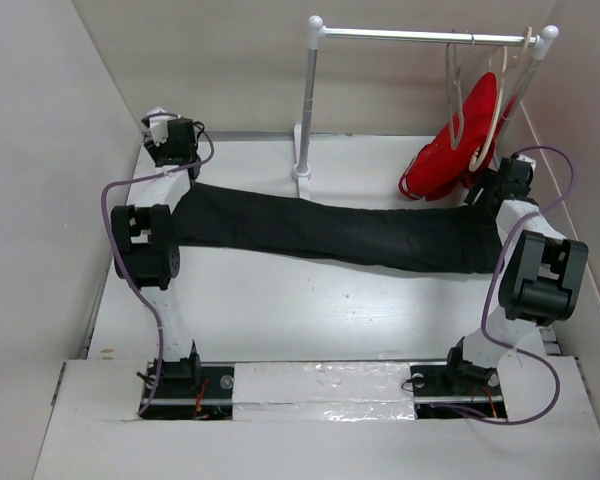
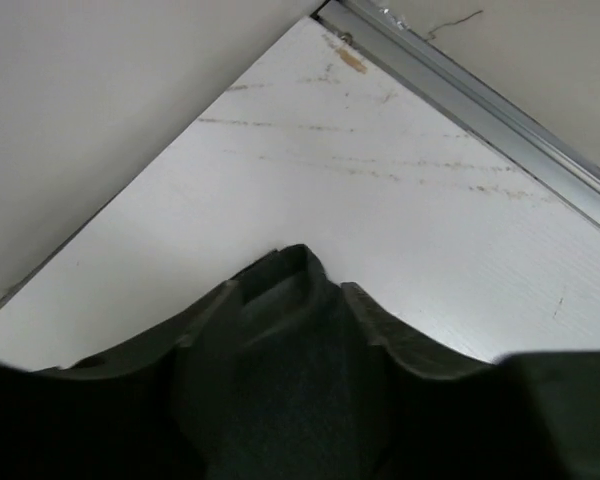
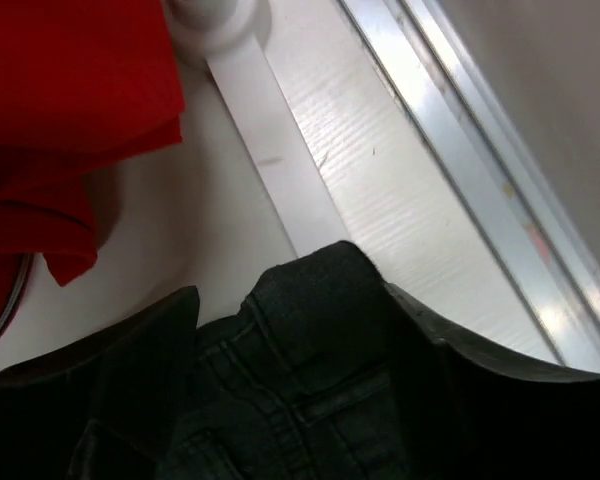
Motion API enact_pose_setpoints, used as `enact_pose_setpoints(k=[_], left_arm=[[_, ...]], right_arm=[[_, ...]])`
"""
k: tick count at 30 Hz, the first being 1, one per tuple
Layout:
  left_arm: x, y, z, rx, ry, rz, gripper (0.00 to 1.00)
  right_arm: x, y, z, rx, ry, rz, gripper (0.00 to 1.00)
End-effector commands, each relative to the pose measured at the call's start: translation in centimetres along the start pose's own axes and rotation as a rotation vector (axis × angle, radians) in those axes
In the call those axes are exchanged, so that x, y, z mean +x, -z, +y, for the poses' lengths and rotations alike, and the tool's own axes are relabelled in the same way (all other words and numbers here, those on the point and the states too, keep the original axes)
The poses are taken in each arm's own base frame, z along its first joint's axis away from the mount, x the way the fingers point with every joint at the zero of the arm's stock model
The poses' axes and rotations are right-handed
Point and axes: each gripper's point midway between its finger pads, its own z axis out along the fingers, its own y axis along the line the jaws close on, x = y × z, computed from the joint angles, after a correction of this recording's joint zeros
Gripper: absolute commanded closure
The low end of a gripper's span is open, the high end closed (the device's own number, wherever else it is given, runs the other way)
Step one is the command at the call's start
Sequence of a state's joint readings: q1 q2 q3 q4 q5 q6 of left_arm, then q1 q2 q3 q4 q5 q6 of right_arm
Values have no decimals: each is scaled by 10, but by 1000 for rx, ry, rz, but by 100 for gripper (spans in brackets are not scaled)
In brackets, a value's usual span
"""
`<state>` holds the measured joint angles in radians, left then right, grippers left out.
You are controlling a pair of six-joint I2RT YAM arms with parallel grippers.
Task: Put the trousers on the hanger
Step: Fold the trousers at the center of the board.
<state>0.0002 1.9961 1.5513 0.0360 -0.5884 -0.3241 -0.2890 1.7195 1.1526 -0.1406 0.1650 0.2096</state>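
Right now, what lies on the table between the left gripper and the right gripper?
The black trousers, stretched across the table from the left gripper to the right gripper. The top external view shows it.

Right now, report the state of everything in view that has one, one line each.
trousers, stretched out full length, on no hanger.
hanger, hanging on the rail, bare.
red garment, hanging on a second hanger.
left gripper, trouser cloth between its fingers; grip unclear.
right gripper, waistband cloth between its fingers; grip unclear.
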Motion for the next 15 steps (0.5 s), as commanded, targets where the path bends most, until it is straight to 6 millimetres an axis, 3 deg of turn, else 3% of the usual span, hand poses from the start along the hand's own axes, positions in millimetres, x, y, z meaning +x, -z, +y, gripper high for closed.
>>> enact_pose_setpoints(k=[1,3,4,5,6,7,9,10,11,12,13,14,15], left_arm=[[-38,0,-18,93,54,-70,55],[-46,4,-22,118,59,-89,50],[-50,5,-24,128,61,-94,42],[-49,7,-22,123,51,-80,40],[-45,8,-19,110,68,-64,40],[-51,16,-14,100,89,-69,42],[-27,25,0,84,92,-19,46],[-39,41,6,96,149,-39,50],[-36,50,11,106,173,-37,52],[-3,54,24,93,161,19,54],[-9,70,27,121,230,15,54],[23,74,40,89,220,85,55],[34,79,44,82,243,113,55]], right_arm=[[-38,25,3,-49,-40,-159,20],[-40,37,4,-75,-51,-193,20],[-30,49,4,-100,-56,-201,20],[-24,55,4,-111,-67,-208,21],[-23,64,9,-134,-67,-237,28],[-5,75,2,-134,-67,-242,39],[7,85,0,-152,-78,-258,82],[13,90,1,-168,-83,-264,100],[25,100,3,-208,-82,-265,100],[31,106,9,-242,-90,-270,100],[30,112,14,-288,-89,-304,100],[38,121,20,-338,-95,-310,100],[38,127,22,-360,-91,-318,100]])
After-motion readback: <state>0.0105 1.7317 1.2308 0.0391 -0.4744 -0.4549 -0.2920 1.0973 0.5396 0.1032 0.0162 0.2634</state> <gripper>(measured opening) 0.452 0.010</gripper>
